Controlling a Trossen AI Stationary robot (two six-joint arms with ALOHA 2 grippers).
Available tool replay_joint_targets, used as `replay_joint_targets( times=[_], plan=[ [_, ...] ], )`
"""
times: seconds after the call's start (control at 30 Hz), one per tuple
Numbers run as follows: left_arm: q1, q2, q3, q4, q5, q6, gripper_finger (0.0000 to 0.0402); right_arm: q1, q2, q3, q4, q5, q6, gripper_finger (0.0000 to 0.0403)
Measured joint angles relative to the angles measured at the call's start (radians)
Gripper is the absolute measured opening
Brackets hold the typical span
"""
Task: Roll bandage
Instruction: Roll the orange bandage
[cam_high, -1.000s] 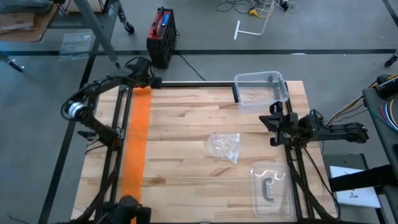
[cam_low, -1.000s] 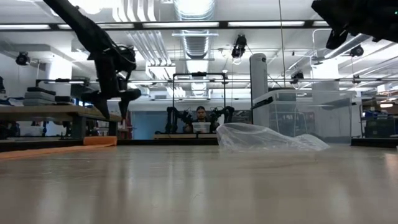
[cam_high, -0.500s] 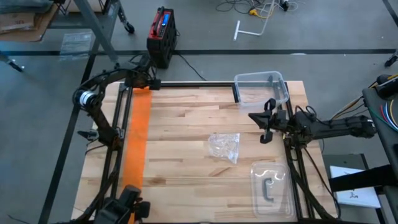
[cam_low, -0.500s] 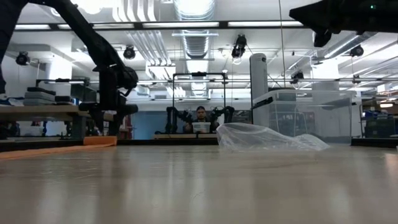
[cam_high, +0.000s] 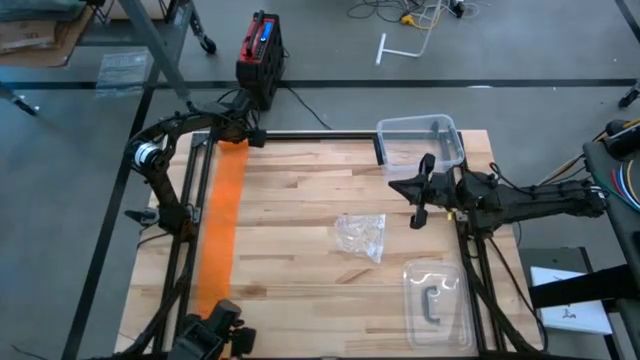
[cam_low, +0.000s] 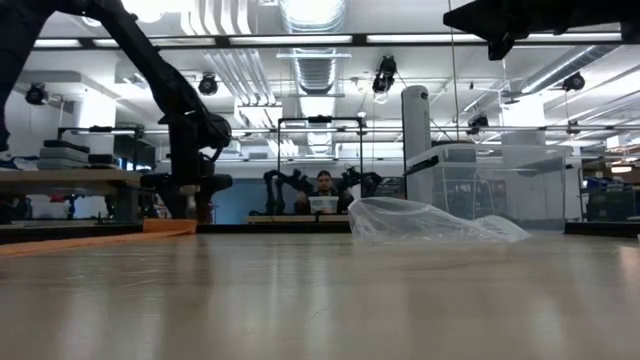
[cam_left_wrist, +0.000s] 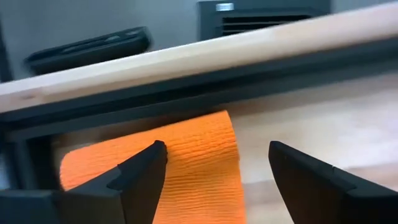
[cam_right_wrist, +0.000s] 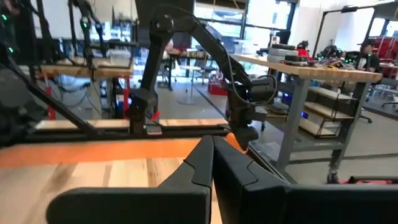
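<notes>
**Left hand lowered over far end of bandage; right hand advanced over counter**

1. Bandage. The bandage (cam_high: 218, 235) lies unrolled as a flat orange band along the left edge of the counter (cam_high: 300, 210), running from the far edge to the near edge. Its far end has shifted slightly to the right since the earlier frames.

2. Left hand. The left hand (cam_high: 240, 131) is at the far left corner of the counter, over the far end of the bandage. One second ago it hung higher above the counter in the low view; it now sits low, close to the counter surface (cam_low: 190, 195). In the left wrist view the fingers (cam_left_wrist: 140, 174) are spread, one finger over the orange fabric (cam_left_wrist: 186, 162) and the other beyond its edge over bare wood. Contact with the fabric cannot be confirmed.

3. Right hand. The right hand (cam_high: 418, 190) has moved from the right rail toward the counter's middle. Its fingers (cam_right_wrist: 208, 165) are pressed together and carry nothing.

4. Other items. A crumpled clear wrapper (cam_high: 361, 237) lies mid-counter, a clear bin (cam_high: 420, 143) at the far right, and a clear lid (cam_high: 437, 300) at the near right. All three are unmoved.
</notes>
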Motion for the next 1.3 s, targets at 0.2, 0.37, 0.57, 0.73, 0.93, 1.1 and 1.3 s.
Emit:
replay_joint_targets(
  times=[0.2, 0.37, 0.57, 0.73, 0.93, 1.1, 1.3],
  plan=[
    [-0.101, -0.015, -0.001, 0.013, 0.084, 0.021, 0.0289, -0.001, 0.032, 0.021, -0.001, 0.039, -0.019, 0.0000],
    [-0.144, -0.087, -0.001, -0.006, 0.093, 0.107, 0.0288, -0.007, 0.036, 0.026, -0.001, 0.090, -0.018, 0.0000],
    [-0.018, -0.170, -0.024, -0.028, 0.072, 0.079, 0.0270, -0.007, 0.036, 0.026, -0.016, 0.088, 0.015, 0.0000],
    [0.091, -0.180, -0.075, 0.031, 0.069, -0.038, 0.0253, -0.007, 0.055, 0.026, -0.019, 0.086, 0.024, 0.0005],
    [0.102, -0.162, -0.118, 0.110, 0.115, -0.048, 0.0233, -0.007, 0.087, 0.026, -0.001, 0.092, 0.038, 0.0060],
    [0.119, -0.146, -0.132, 0.130, 0.139, -0.052, 0.0217, -0.009, 0.096, 0.026, -0.002, 0.113, 0.056, 0.0109],
    [0.135, -0.105, -0.135, 0.124, 0.140, -0.061, 0.0201, -0.009, 0.103, 0.026, 0.000, 0.113, 0.096, 0.0138]
  ],
)
